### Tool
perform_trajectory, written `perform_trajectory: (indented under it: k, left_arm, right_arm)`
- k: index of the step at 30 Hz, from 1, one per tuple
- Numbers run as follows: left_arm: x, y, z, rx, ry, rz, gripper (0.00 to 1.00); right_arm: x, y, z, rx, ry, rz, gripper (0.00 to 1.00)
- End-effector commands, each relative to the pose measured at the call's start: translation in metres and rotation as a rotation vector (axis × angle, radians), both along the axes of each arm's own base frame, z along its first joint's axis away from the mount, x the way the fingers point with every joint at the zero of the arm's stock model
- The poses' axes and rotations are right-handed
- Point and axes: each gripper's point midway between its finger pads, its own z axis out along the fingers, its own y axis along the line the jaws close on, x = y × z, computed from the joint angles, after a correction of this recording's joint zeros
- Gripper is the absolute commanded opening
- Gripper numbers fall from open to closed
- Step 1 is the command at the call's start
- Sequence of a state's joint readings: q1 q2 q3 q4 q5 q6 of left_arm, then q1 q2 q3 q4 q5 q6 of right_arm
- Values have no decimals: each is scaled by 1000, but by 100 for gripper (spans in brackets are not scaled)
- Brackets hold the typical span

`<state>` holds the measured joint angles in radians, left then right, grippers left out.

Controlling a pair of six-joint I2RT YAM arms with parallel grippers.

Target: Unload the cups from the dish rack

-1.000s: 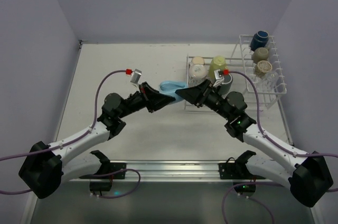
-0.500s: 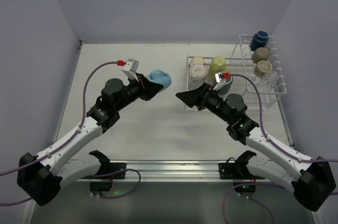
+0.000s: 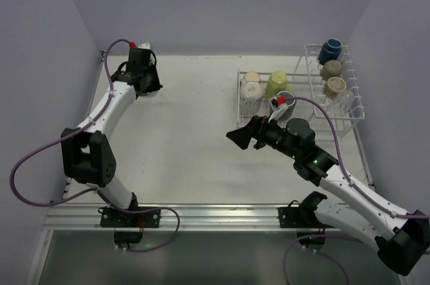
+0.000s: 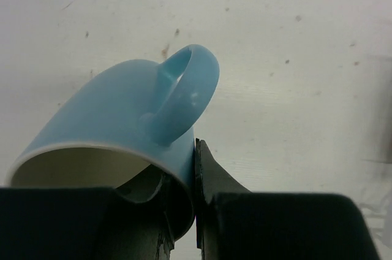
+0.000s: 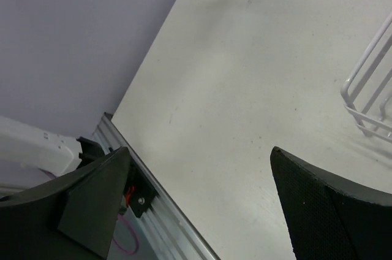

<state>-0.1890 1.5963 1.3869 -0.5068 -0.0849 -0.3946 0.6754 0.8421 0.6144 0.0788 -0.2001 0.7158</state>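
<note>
Glossy mug [image 4: 116,119] moved leftward | left end effector [image 4: 180,174] grips rim [image 4: 92,148] | right end effector [image 5: 201,156] wide

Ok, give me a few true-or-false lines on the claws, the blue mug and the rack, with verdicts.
The left claw grips the light blue mug by its wall. True.
The right claw is shut on a cup. False: it is open and empty.
The dish rack is empty. False: it holds the pale green cup and the navy cup, among others.
The left arm reaches to the far left corner of the table. True.
</note>
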Motion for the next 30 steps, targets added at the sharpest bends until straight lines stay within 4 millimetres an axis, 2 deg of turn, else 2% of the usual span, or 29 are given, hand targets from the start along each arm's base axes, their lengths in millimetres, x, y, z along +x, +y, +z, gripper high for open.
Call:
perform_trajectory:
  k: [1,7,12,16,21,27,29,30]
  left_arm:
    - [-6,34,-14,137,139,-5,0]
    - [6,62,-55,162,281,25,0]
    - [11,78,-70,165,348,56,0]
    - [14,80,-78,156,373,62,13]
    - [12,82,-90,156,396,63,23]
    - [13,85,-94,159,400,65,26]
    - [14,87,-89,159,388,71,33]
    - [15,87,-84,161,375,73,41]
  right_arm:
    - [-15,-2,6,-86,-54,72,99]
    - [-19,-11,5,-117,-81,57,99]
    - [-19,-10,7,-120,-96,66,99]
    - [-16,-12,5,-149,-83,51,99]
    - [-13,-17,4,-173,-86,21,99]
    - [-11,-24,12,-176,-99,-14,99]
    - [-7,-29,10,-203,-96,-42,99]
    - [-5,-31,14,-207,-104,-60,99]
